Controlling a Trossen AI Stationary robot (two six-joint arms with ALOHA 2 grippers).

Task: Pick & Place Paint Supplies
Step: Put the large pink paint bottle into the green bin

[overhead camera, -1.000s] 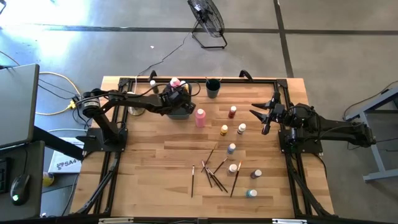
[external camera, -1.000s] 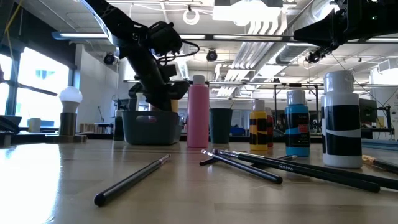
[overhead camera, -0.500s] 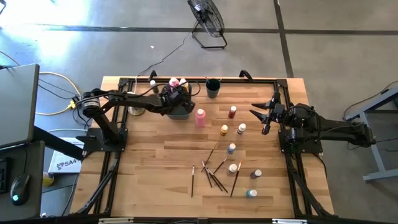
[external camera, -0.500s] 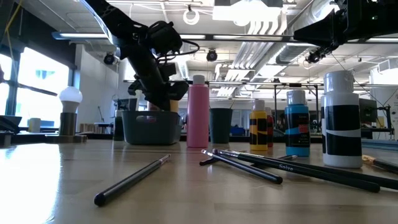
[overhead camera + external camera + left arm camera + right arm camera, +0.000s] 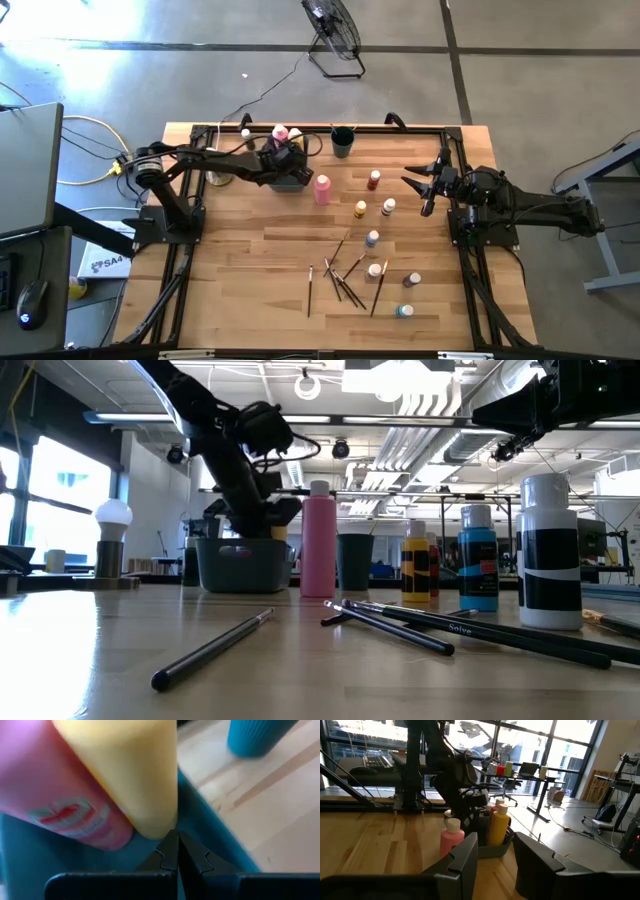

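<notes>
Wood-plank table (image 5: 250,290) in a black frame fills the high view, grey concrete floor around it. Left gripper (image 5: 284,166) sits over the dark grey bin (image 5: 296,183) at the far edge; right gripper (image 5: 424,186) hovers over the table's right side, jaws part open, empty. Pink squeeze bottle (image 5: 322,188) stands just beside the bin; small white-capped paint bottles (image 5: 373,239) are scattered mid-table, thin dark-handled brushes (image 5: 340,272) lie crossed nearer the front.

Low view — the left arm reaches down into the bin (image 5: 241,563), the matte pink bottle (image 5: 318,538) upright beside it, a ribbed teal cup (image 5: 354,561) behind. Round-shafted brushes (image 5: 400,626) lie flat on the wood.

Left wrist view — fingers (image 5: 169,854) pressed shut, tips together, gripping nothing, right below a smooth yellow bottle (image 5: 132,765) and a pink labelled one (image 5: 55,790) inside the bin.

Right wrist view: own fingers (image 5: 465,860) apart w/ nothing between; yellow bottle (image 5: 498,826) stands in the bin.
</notes>
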